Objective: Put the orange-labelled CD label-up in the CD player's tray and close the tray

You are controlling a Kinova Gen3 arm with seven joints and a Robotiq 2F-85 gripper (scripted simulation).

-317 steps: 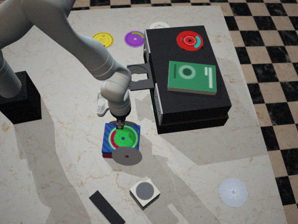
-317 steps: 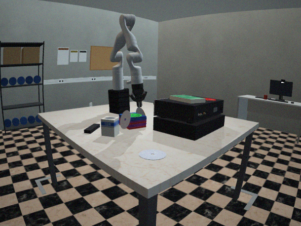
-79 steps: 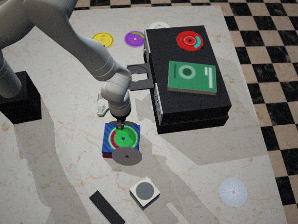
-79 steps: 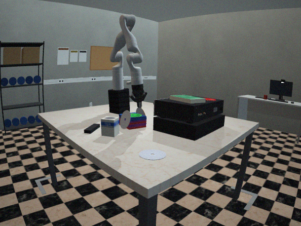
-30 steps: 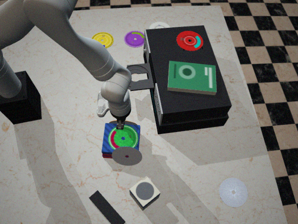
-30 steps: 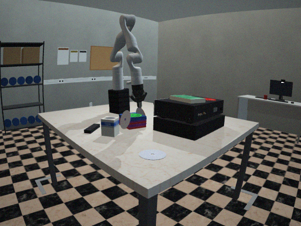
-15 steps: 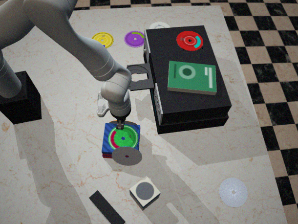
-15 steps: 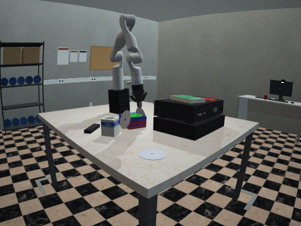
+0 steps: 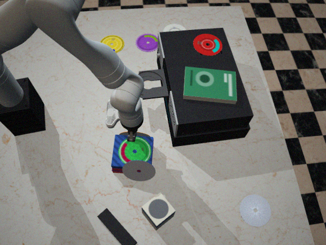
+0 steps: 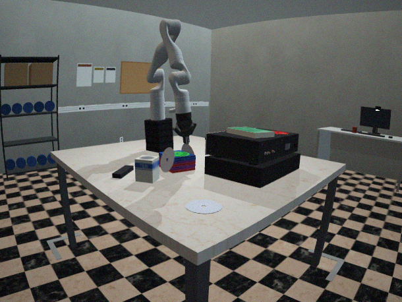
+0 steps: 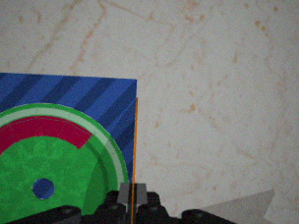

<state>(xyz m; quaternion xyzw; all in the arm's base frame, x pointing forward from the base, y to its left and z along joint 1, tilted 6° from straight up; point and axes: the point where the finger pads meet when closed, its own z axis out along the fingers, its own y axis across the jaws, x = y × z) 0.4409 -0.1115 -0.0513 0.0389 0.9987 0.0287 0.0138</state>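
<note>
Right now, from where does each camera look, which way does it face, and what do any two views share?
Top: high above the table, facing down on the CD player; shows the arm and the pincer.
Exterior: off a table corner, facing across it; shows the whole arm and its base.
Wrist: on the wrist, facing down along the pincer, shut on the orange-labelled CD, seen edge-on.
Shared: the green-labelled CD appears in all three.

The orange CD (image 11: 136, 147) stands on edge, showing only as a thin orange line, pinched at its rim. The black player (image 9: 206, 88) sits level on another black box, its dark tray (image 9: 152, 85) slid out, the round recess bare.
</note>
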